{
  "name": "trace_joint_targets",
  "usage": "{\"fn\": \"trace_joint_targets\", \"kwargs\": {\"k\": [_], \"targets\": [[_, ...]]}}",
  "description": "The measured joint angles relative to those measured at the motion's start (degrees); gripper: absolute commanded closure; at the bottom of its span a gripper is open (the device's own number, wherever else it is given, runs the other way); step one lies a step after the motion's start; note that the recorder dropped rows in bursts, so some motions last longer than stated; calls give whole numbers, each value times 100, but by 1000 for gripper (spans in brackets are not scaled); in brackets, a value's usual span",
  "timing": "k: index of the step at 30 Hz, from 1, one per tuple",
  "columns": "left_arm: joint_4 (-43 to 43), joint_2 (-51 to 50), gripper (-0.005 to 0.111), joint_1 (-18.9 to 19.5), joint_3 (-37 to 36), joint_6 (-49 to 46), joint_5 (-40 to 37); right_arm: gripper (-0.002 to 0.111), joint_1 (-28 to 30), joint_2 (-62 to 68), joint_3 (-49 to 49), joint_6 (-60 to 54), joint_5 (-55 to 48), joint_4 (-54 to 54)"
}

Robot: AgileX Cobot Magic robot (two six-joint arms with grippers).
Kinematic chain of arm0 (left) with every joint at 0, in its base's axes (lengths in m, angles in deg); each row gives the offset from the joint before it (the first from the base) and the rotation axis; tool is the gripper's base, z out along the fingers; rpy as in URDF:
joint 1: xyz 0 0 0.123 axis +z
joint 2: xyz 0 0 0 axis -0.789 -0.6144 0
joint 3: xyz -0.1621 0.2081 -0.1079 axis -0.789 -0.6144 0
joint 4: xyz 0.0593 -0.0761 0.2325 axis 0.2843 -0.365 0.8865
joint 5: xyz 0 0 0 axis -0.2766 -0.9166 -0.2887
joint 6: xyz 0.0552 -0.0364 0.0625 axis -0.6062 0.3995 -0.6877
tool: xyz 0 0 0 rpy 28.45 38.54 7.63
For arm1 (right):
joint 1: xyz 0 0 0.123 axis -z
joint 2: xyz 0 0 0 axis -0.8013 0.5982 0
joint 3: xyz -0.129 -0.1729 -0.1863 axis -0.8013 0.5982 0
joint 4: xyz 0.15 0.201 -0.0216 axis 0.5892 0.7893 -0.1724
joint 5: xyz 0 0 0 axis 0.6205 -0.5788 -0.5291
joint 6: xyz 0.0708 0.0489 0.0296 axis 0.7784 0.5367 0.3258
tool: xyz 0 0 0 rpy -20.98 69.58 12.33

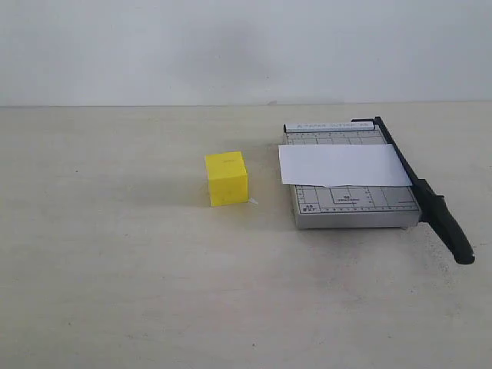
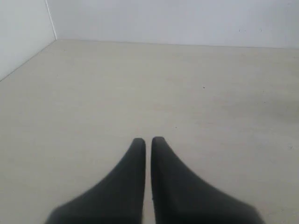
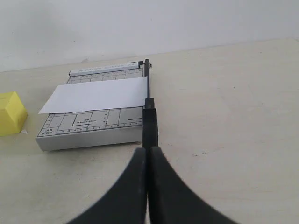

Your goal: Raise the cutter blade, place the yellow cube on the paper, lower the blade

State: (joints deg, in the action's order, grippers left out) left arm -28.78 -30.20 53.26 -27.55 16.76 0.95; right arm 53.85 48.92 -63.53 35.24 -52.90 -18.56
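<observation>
**Opening state of the paper-cutter task; no step is yet done.** A pale desk (image 1: 115,292) is shown before a white wall. On the right side of the exterior view a grey gridded cutter board (image 1: 354,209) is set flat on the desk. The paper (image 1: 342,165) is laid across the middle of the board. Its left edge slightly overhangs the board, and its right edge meets the blade line. The cutter blade (image 1: 430,204) is seen fully lowered along the board's right edge. It is hinged at the far corner, and its thick handle end projects past the near corner, over the desk. The yellow cube (image 1: 227,178) is placed upright on the desk to the left of the board, near it but not touching, and clear of the paper.

Neither arm is seen in the exterior view. The left fingers (image 2: 141,148) are clenched on nothing, with only bare desk before them. The right fingers (image 3: 142,158) are likewise pressed together and empty. In the right wrist view they are lined up with the blade's handle, which is seen just beyond their tips; contact cannot be judged.

The step in hand is judged to be the first, raising the blade. For this the right fingers must be released, set about the handle and clenched, and the handle swung up about the hinge. The paper should be left undisturbed, so that the cube can then be carried over by the left arm.
</observation>
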Motion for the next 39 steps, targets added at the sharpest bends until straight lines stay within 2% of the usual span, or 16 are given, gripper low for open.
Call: {"fn": "trace_joint_targets", "kwargs": {"k": [22,24,30,36,39], "targets": [[0,0,102,0,0,0,0,108,0,0,0,10,52,36],[0,0,102,0,0,0,0,108,0,0,0,182,195,284],[0,0,102,0,0,0,0,108,0,0,0,1346,558,2065],[0,0,102,0,0,0,0,108,0,0,0,1514,888,2349],[0,0,102,0,0,0,0,108,0,0,0,1216,1359,2253]]}}
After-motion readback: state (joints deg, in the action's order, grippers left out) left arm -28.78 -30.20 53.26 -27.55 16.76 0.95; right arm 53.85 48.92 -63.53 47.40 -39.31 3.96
